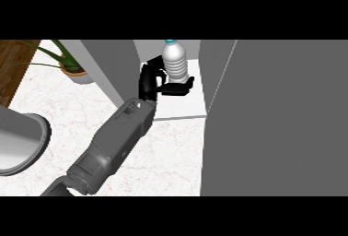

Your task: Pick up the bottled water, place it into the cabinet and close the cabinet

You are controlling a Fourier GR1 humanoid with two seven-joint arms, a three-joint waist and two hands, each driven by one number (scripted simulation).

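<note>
Bottled water [175, 62] stands upright on the white floor of the cabinet [183, 103], toward the back of the opening. Left robot hand [166, 83] is at the bottle's lower part in head view; contact unclear. Cabinet door [285, 115] open at right. Potted plant [71, 69] and grey bowl [20, 143] on the marble bench [170, 156], left side.

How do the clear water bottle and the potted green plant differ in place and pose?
The clear water bottle with blue cap stands upright inside the grey cabinet; the potted green plant sits outside on the counter, leaves splaying. The left hand is at the bottle's lower part in view, contact unclear, away from the plant.
</note>
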